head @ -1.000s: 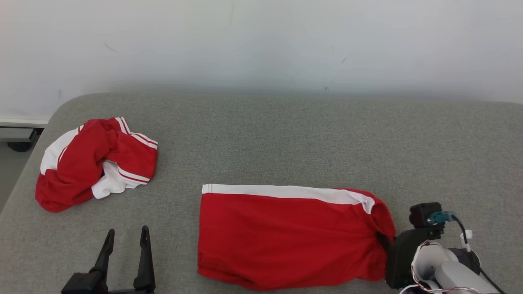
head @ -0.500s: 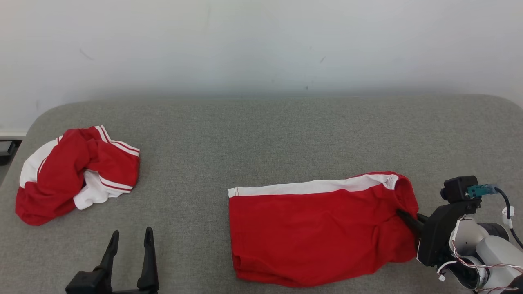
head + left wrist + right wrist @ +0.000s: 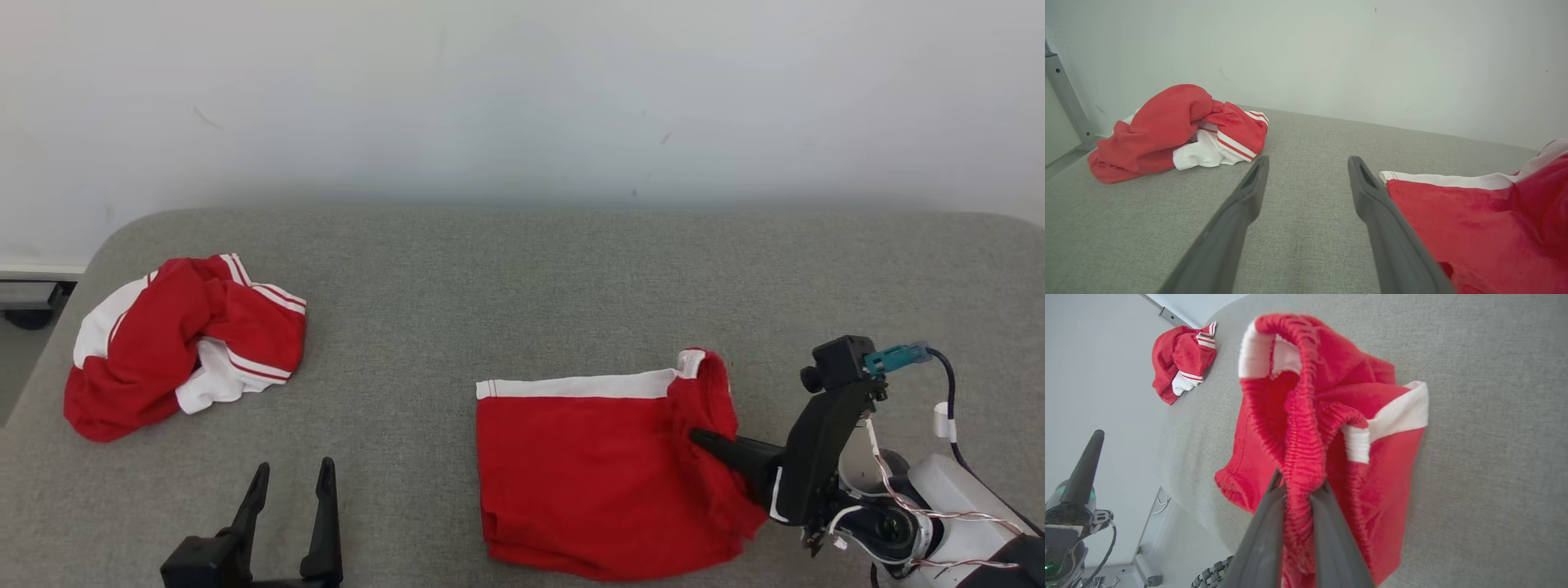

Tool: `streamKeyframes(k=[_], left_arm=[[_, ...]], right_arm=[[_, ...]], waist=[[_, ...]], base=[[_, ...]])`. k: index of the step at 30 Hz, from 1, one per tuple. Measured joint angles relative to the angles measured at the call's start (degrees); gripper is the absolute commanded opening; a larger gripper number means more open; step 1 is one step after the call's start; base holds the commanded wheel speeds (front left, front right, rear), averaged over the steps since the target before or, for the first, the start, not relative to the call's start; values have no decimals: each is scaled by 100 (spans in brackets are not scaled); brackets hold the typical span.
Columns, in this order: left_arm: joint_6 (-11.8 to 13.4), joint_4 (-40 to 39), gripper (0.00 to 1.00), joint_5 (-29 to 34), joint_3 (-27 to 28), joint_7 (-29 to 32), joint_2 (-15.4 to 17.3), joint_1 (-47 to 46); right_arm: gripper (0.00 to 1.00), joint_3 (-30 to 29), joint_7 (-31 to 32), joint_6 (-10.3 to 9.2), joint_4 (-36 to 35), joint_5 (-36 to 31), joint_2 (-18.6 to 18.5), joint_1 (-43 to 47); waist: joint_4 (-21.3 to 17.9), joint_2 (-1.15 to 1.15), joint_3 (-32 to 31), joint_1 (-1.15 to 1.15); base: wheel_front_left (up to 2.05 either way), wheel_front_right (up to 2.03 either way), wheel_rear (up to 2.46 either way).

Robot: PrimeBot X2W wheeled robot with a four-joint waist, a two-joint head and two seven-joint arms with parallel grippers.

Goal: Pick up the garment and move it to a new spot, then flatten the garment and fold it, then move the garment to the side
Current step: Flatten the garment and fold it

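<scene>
My left claw (image 3: 294,472) hovers at the near edge of the grey table (image 3: 506,278). It is spread wide and grips nothing, and its fingers (image 3: 1249,196) point over bare cloth just left of the garment (image 3: 588,482). My right claw (image 3: 700,438) comes in from the right and is clenched on the garment's red ribbed waistband (image 3: 1302,416), which bunches up between the two fingers. That end is raised and rumpled. The rest of the red shorts lies flat on the table, with the white side stripe (image 3: 580,385) along the far edge. Farther back on the left, well apart, a second red-and-white garment (image 3: 184,347) sits crumpled. Behind the table stands a pale wall (image 3: 522,98).
</scene>
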Motion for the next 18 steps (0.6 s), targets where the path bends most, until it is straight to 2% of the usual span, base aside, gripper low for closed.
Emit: streamKeyframes(k=[6,9,10,18], left_arm=[[-46,32,100,-13,-46,36,-8,-15],[-48,47,100,-16,-78,41,-10,-29],[-49,70,100,-26,-104,41,-15,-78],[-78,167,100,-41,-185,41,-59,-244]], right_arm=[[0,0,224,-14,-89,214,234,-3],[0,2,298,-154,-97,250,400,-23],[0,1,313,-291,-62,252,519,-80],[0,1,323,-624,170,299,935,-478]], waist=[[163,0,3,0],[249,0,21,0],[305,0,39,0],[511,0,125,0]], base=[[0,0,0],[0,0,0],[0,0,0],[0,0,0]])
